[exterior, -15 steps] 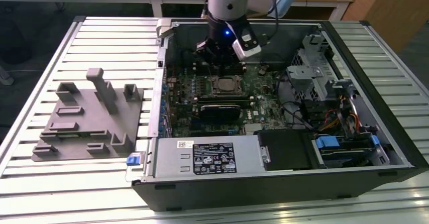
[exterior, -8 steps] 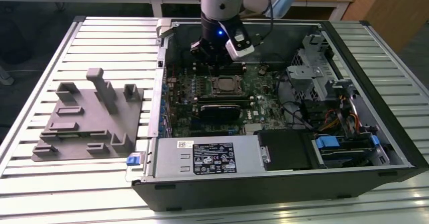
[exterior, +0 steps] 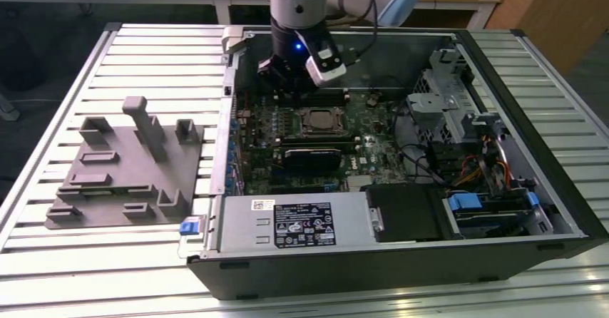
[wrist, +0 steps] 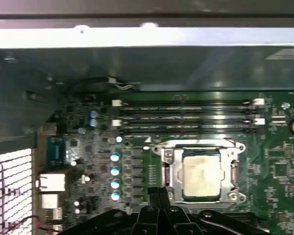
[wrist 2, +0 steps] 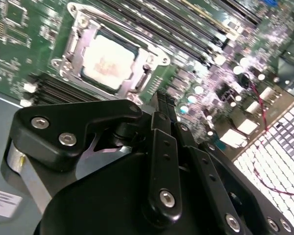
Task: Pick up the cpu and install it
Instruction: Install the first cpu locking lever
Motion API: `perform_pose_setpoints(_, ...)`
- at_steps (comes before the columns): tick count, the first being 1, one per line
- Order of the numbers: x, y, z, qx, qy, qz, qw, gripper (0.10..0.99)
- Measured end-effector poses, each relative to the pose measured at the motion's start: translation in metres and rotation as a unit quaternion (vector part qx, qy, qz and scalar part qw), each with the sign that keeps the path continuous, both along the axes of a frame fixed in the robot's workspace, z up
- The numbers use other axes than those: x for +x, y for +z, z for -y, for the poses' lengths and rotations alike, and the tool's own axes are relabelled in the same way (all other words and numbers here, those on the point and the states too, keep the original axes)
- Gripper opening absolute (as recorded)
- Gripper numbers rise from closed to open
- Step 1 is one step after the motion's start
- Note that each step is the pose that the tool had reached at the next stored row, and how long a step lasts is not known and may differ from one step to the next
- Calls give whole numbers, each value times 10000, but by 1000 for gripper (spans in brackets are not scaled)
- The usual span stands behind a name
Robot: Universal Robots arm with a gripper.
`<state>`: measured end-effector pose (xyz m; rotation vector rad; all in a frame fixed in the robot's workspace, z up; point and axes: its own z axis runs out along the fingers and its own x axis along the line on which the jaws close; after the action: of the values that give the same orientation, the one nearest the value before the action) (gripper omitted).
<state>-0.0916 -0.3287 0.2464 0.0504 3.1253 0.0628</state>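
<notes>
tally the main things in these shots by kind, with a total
cpu: 1
socket frame: 1
open computer case: 1
grey fixture: 1
gripper: 1
Total: 5

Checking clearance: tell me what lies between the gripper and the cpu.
Just the near edge of the socket's metal frame lies between the gripper and the cpu, as the first wrist view shows.
</notes>
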Motion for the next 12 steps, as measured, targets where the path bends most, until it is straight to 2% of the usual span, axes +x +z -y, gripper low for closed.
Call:
perform_pose_setpoints(2,-49,-1,0,13,0,-1,10000,106)
perform_pose_setpoints(4,-83,-3,0,57,-1,0,10000,106)
perform_pose_setpoints(8,-131,-6,0,220,0,0,9998,106)
perform_pose_setpoints(10,-145,-8,1,370,2,0,9993,106)
perform_pose_setpoints(12,-154,-9,2,550,5,-1,9985,106)
